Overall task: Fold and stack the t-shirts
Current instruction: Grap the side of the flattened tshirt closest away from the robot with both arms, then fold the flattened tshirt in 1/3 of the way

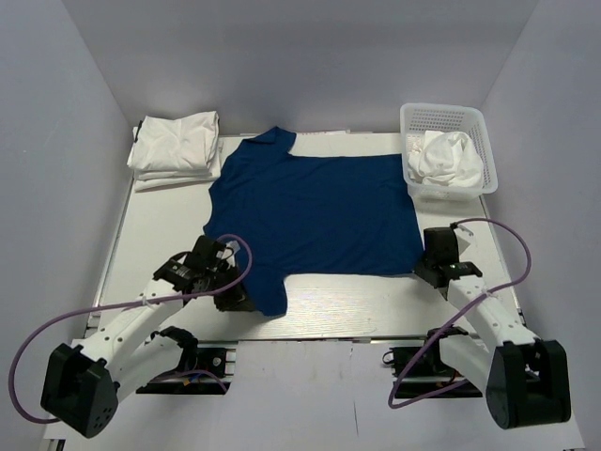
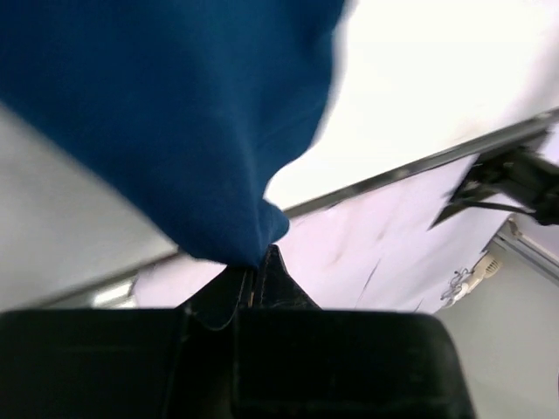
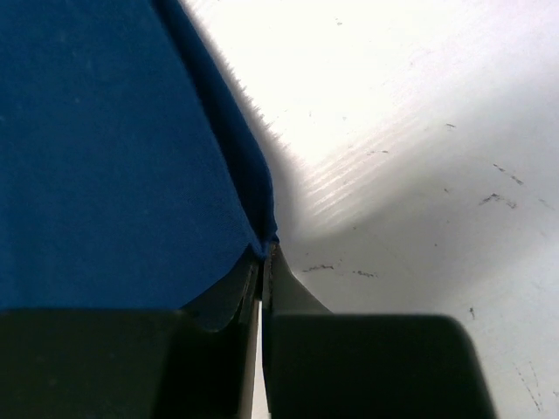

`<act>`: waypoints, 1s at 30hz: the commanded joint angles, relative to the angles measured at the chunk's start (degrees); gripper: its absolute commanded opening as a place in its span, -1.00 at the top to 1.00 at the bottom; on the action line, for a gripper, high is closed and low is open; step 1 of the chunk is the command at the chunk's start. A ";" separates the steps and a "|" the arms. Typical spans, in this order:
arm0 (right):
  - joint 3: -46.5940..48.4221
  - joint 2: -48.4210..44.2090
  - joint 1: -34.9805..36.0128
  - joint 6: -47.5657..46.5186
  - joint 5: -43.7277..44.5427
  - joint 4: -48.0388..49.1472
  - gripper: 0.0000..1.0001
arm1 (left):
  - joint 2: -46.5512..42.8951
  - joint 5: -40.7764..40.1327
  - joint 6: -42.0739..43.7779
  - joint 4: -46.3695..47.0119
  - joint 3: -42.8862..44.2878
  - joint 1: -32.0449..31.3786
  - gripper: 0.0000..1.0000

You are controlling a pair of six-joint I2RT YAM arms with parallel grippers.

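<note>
L pincer (image 2: 262, 255) clamped on blue tee (image 1: 315, 211) corner; R pincer (image 3: 265, 251) clamped on its edge.

The top view is lit softly and evenly from above. The table (image 1: 329, 301) reads bright white, with only faint, diffuse shade under the arms (image 1: 150, 324). Focus is sharp throughout, and the walls (image 1: 56, 141) are a flat grey-lilac.

The left wrist view is smeared by blur. The blue shirt (image 2: 175, 113) has soft edges and the table behind it is blown out to plain white. The left gripper (image 2: 258, 266) is a dark, unfocused mass at the bottom.

The right wrist view is clearer, with scratches (image 3: 498, 199) showing on the table. Glare washes out its upper middle, and the shirt casts a soft shadow along its edge. The right gripper (image 3: 264, 262) is nearly black.
</note>
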 commanded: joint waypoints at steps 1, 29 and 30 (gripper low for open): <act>3.83 3.70 0.13 -4.10 -2.95 3.10 1.00 | 2.87 2.46 3.66 10.29 4.05 -0.24 1.00; 34.75 26.73 0.65 -7.27 0.89 3.12 1.00 | 40.93 -26.71 12.35 26.12 48.36 5.03 1.00; 35.38 27.87 0.65 -7.45 1.50 3.03 1.00 | 41.55 -26.71 12.97 26.74 49.14 5.64 1.00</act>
